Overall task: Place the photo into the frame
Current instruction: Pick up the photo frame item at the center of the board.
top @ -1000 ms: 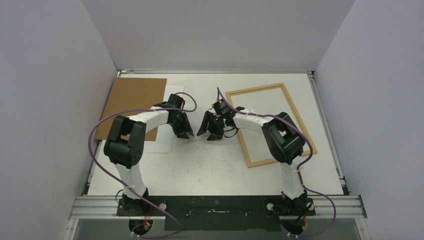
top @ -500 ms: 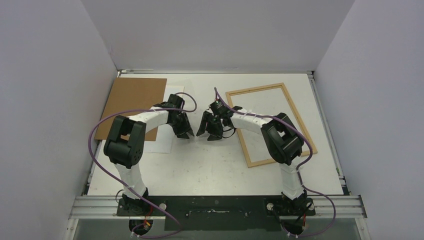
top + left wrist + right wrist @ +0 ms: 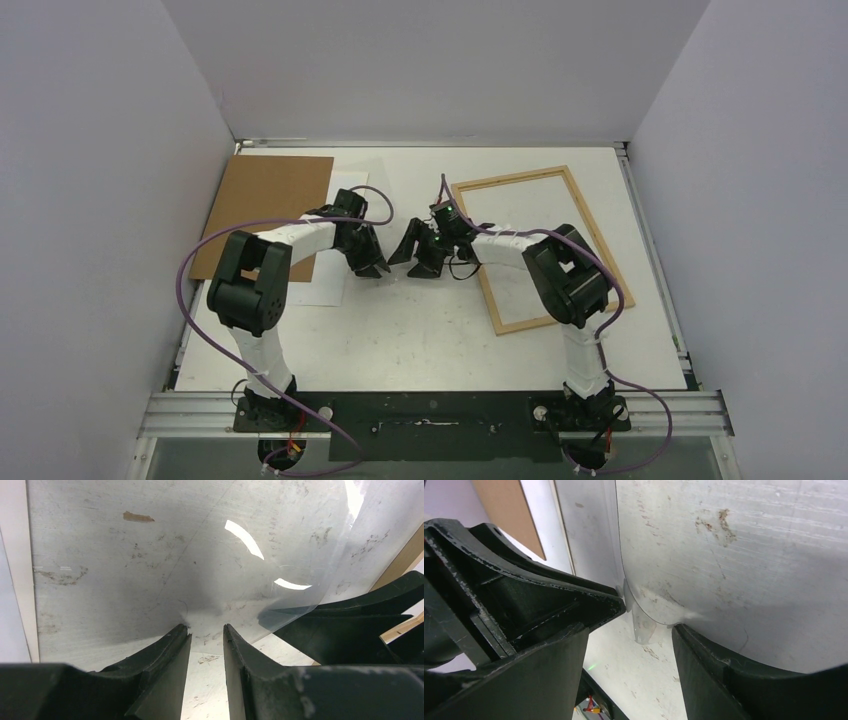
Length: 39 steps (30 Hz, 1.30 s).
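1. Since the photo is a thin white sheet of paper, I judge it light, limp and easy to crease; it lies flat at the left of the table, largely under the brown board, with only its right and near margins showing
2. To my mind the best hold is a bare near corner, slid out from beneath the board before lifting; a pinch mid-sheet would likely buckle it
3. The left gripper has its fingers a narrow gap apart at the lower edge of a clear sheet, which curves up between the arms; whether it truly pinches that sheet I cannot tell
4. The right gripper stands with jaws spread wide about the sheet's edge, clamping nothing
5. The frame lies flat at the right, the table showing through its opening, well apart from the photo
6. Counted: one photo; one brown board; one clear sheet; one frame; two grippers
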Available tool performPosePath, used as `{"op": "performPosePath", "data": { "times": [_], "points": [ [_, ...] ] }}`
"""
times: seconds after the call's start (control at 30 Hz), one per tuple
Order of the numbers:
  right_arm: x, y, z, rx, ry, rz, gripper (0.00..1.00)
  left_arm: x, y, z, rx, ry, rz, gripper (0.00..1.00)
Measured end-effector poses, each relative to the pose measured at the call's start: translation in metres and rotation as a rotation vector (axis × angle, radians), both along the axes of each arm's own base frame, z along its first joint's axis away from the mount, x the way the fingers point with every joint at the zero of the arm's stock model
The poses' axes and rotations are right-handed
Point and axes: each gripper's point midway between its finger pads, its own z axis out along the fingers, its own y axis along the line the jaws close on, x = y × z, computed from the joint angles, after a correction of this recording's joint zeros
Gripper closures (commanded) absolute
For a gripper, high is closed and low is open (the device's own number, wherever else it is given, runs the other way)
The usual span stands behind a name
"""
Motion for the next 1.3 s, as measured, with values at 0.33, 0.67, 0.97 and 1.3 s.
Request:
{"op": "performPosePath", "data": {
  "times": [0.33,0.67,0.97,1.3],
  "points": [
    [0.004,0.003,0.004,0.11,-0.059,0.023,0.32,0.0,0.0,0.0,-0.019,0.003,0.008,0.69],
    [0.015,0.002,0.006,0.177,-0.134,0.06,0.31,-0.001,0.0,-0.001,-0.023,0.002,0.011,0.69],
    [0.032,0.003,0.007,0.22,-0.23,0.132,0.31,-0.001,-0.001,-0.001,-0.029,0.005,0.018,0.69],
    [0.037,0.0,0.001,0.223,-0.265,0.172,0.61,-0.001,-0.001,-0.001,-0.031,0.008,0.025,0.71]
  ]
}}
